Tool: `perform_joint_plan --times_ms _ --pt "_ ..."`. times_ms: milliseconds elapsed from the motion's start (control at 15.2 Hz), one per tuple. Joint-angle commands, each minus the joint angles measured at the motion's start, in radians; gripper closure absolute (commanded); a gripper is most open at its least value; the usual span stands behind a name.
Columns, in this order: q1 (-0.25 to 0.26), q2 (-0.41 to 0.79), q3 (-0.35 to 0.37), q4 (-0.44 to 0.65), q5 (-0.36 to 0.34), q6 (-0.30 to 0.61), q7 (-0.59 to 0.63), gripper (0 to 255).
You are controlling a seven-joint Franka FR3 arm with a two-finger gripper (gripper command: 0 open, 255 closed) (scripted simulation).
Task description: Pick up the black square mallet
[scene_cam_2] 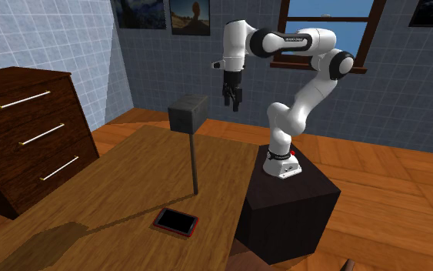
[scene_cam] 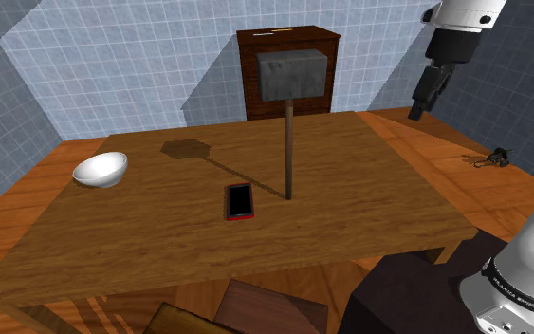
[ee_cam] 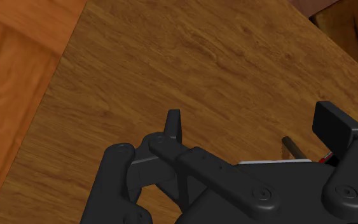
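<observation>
The mallet stands upright on the wooden table (scene_cam: 160, 228), its thin brown handle (scene_cam: 288, 152) down and its dark grey square head (scene_cam: 291, 76) on top. The second exterior view has the head (scene_cam_2: 188, 114) above the table's middle. My black gripper (scene_cam: 424, 100) hangs high in the air, to the shoulder view's right of the mallet head and apart from it. It is also in the second exterior view (scene_cam_2: 232, 100), about level with the head. In the wrist view the gripper (ee_cam: 252, 124) is open with nothing between its fingers, over bare table wood.
A red-edged phone (scene_cam: 240, 201) lies flat next to the handle's foot. A white bowl (scene_cam: 101, 169) sits near the table's left edge. A brown dresser (scene_cam: 288, 40) stands behind the table. A small dark object (scene_cam: 490, 157) lies on the floor at right.
</observation>
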State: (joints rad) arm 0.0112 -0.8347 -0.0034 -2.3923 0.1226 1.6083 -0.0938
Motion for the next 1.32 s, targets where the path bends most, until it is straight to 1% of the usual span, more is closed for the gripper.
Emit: perform_joint_plan --times_ms 0,264,462,594,726,792,858,924,990,1056,1122,1188,1254 --pt "0.0 0.0 0.0 0.0 0.0 0.0 0.0 0" --pt "0.065 -0.058 -0.059 -0.183 0.083 0.308 -0.155 0" --pt "0.14 -0.058 -0.113 -0.292 0.167 0.547 -0.296 0" --pt "0.213 -0.037 -0.16 -0.346 0.238 0.709 -0.409 0" --pt "0.315 -0.003 -0.225 -0.384 0.323 0.871 -0.542 0" --pt "0.38 0.017 -0.267 -0.395 0.373 0.95 -0.619 0" --pt "0.456 0.037 -0.318 -0.401 0.427 1.028 -0.703 0" --pt "0.547 0.054 -0.38 -0.403 0.484 1.104 -0.793 0" --pt "0.65 0.066 -0.452 -0.399 0.544 1.178 -0.892 0" --pt "0.767 0.07 -0.536 -0.39 0.604 1.25 -0.997 0" --pt "0.895 0.06 -0.629 -0.376 0.661 1.319 -1.107 0" --pt "1.029 0.035 -0.728 -0.36 0.708 1.388 -1.217 0" --pt "1.164 -0.009 -0.826 -0.342 0.738 1.456 -1.322 0"
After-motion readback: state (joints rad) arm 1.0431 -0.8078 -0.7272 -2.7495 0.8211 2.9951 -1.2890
